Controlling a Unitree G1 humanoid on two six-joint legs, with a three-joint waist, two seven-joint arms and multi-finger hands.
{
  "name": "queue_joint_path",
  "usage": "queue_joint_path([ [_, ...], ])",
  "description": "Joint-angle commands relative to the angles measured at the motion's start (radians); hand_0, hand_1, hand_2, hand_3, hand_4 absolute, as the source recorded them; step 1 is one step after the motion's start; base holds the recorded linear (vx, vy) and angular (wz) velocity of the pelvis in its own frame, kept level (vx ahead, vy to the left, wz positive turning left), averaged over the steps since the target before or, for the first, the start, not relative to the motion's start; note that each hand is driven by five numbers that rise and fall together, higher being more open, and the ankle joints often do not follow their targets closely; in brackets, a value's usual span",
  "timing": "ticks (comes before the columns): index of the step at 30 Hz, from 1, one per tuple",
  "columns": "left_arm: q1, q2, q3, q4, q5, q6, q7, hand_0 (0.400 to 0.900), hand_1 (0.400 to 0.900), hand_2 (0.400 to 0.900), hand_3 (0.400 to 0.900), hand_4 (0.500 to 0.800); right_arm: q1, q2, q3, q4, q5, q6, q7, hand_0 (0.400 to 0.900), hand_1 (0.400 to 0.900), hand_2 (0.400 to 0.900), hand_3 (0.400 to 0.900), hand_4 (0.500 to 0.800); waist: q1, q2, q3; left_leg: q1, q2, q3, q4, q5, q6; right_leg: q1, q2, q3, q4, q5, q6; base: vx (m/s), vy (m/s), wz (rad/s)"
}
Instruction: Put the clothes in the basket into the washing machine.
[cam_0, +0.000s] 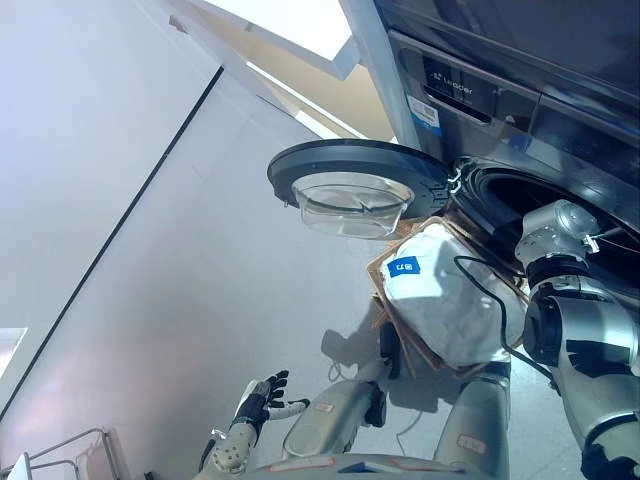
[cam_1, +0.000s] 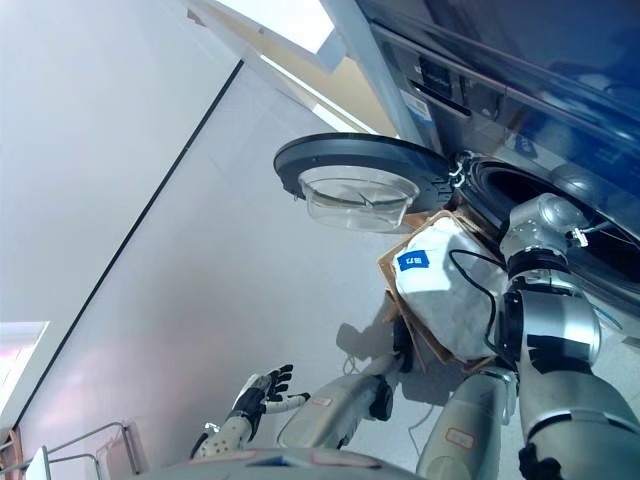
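The washing machine (cam_0: 480, 90) stands at the upper right with its round glass door (cam_0: 352, 182) swung open to the left. Its dark drum opening (cam_0: 520, 195) is right of the door. A brown basket (cam_0: 392, 322) with a white cloth (cam_0: 448, 305) bearing a blue label is raised off the floor by the opening. My right arm (cam_0: 552, 232) reaches up to the drum's rim; the hand itself is hidden there. My left hand (cam_0: 262, 395) hangs low at the lower left, fingers spread, holding nothing, well away from the basket.
The open door overhangs the floor (cam_0: 220, 290) left of the basket. A metal wire rack (cam_0: 70, 450) shows at the lower left corner. A dark line (cam_0: 130, 210) marks where the floor meets the pale wall on the left.
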Motion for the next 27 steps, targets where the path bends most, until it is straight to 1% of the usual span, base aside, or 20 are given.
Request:
queue_joint_path([
  [1,-0.002,-0.005,-0.010,0.056,-0.048,-0.013,0.004,0.900,0.900,0.900,0.900,0.800,-0.125,-0.158,0.079,-0.116,0.042,-0.128,0.103,0.400,0.400,0.400,0.400,0.500,-0.006,0.031,-0.061,-0.045,-0.040,-0.027,0.014,-0.020,-0.042,0.117,0.051,-0.070,-0.192,0.075,-0.054,0.02,-0.019,0.12],
  [3,-0.001,-0.004,-0.013,0.049,-0.059,-0.014,-0.001,0.900,0.900,0.900,0.900,0.800,-0.134,-0.161,0.076,-0.115,0.073,-0.136,0.127,0.400,0.400,0.400,0.400,0.500,-0.001,0.043,-0.053,-0.048,-0.041,-0.032,0.008,-0.014,-0.047,0.106,0.050,-0.076,-0.176,0.069,-0.055,0.01,-0.025,0.14],
  [9,-0.003,0.014,-0.029,0.012,-0.081,-0.021,-0.014,0.900,0.900,0.900,0.900,0.800,-0.203,-0.229,0.132,-0.072,0.101,-0.098,0.194,0.400,0.400,0.400,0.400,0.500,0.016,0.071,-0.012,-0.061,-0.036,-0.057,-0.022,0.023,-0.068,0.047,0.048,-0.100,-0.084,0.031,-0.067,0.00,-0.053,0.22],
  [11,-0.005,0.021,-0.029,0.001,-0.084,-0.018,-0.016,0.900,0.900,0.900,0.900,0.800,-0.219,-0.251,0.155,-0.051,0.097,-0.083,0.205,0.400,0.400,0.400,0.400,0.500,0.019,0.069,-0.001,-0.066,-0.035,-0.071,-0.029,0.028,-0.075,0.027,0.040,-0.114,-0.045,0.005,-0.073,0.00,-0.088,0.28],
  [14,-0.017,0.023,-0.037,-0.010,-0.083,-0.019,-0.017,0.900,0.900,0.900,0.900,0.800,-0.237,-0.270,0.176,-0.029,0.098,-0.070,0.218,0.400,0.400,0.400,0.400,0.500,0.020,0.063,0.016,-0.085,-0.033,-0.089,-0.033,0.036,-0.083,0.003,0.039,-0.128,-0.015,-0.011,-0.079,-0.01,-0.088,0.21],
  [15,-0.020,0.022,-0.041,-0.013,-0.083,-0.019,-0.017,0.900,0.900,0.900,0.900,0.800,-0.245,-0.274,0.180,-0.022,0.100,-0.068,0.222,0.461,0.461,0.461,0.461,0.536,0.020,0.062,0.018,-0.090,-0.034,-0.091,-0.033,0.037,-0.084,-0.004,0.037,-0.130,-0.005,-0.015,-0.080,0.00,-0.067,0.12],
  [16,-0.023,0.021,-0.042,-0.016,-0.086,-0.019,-0.016,0.900,0.900,0.900,0.900,0.800,-0.250,-0.277,0.186,-0.014,0.099,-0.066,0.225,0.563,0.563,0.563,0.563,0.598,0.020,0.060,0.021,-0.093,-0.033,-0.093,-0.032,0.038,-0.083,-0.012,0.038,-0.129,0.005,-0.017,-0.081,0.02,-0.050,0.03],
  [17,-0.027,0.020,-0.042,-0.017,-0.086,-0.018,-0.015,0.900,0.900,0.900,0.900,0.800,-0.254,-0.277,0.188,-0.008,0.099,-0.064,0.228,0.900,0.900,0.900,0.900,0.800,0.020,0.055,0.024,-0.094,-0.032,-0.095,-0.031,0.038,-0.083,-0.013,0.040,-0.128,0.007,-0.019,-0.082,0.03,-0.049,-0.02],
  [21,-0.023,0.010,-0.045,-0.013,-0.095,-0.012,-0.026,0.900,0.900,0.900,0.900,0.800,-0.263,-0.276,0.218,0.044,0.111,-0.035,0.281,0.900,0.900,0.900,0.900,0.800,0.022,0.042,0.024,-0.093,-0.029,-0.093,-0.027,0.033,-0.079,-0.013,0.045,-0.124,0.006,-0.018,-0.081,0.03,-0.023,-0.07],
  [27,-0.031,0.002,-0.042,0.014,-0.092,-0.005,-0.022,0.900,0.900,0.900,0.900,0.800,-0.263,-0.242,0.229,0.107,0.108,-0.016,0.301,0.900,0.900,0.900,0.900,0.800,0.017,0.020,0.010,-0.081,-0.021,-0.083,-0.018,0.021,-0.074,0.009,0.055,-0.118,-0.022,-0.007,-0.080,0.03,0.008,-0.09],
])
